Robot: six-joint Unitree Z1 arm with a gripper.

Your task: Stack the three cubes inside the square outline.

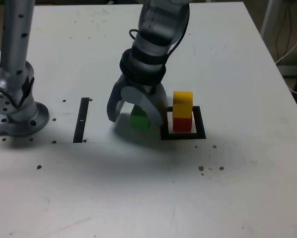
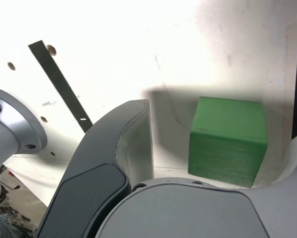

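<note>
A green cube [image 1: 139,120] [image 2: 228,141] rests on the white table, just off the exterior view's left of the square outline [image 1: 200,135]. My gripper [image 1: 135,120] [image 2: 213,148] is lowered over it, open, one finger on each side. In the wrist view a gap shows between the dark finger [image 2: 123,148] and the cube. Inside the outline a yellow cube [image 1: 183,103] sits on top of a red cube [image 1: 182,123]. My gripper's right finger stands close beside this stack.
A thin black strip [image 1: 82,119] [image 2: 59,84] lies on the table at the exterior view's left of the gripper. The arm's grey base [image 1: 14,109] stands at the far left. Small dark specks [image 1: 210,168] dot the tabletop [image 1: 138,198].
</note>
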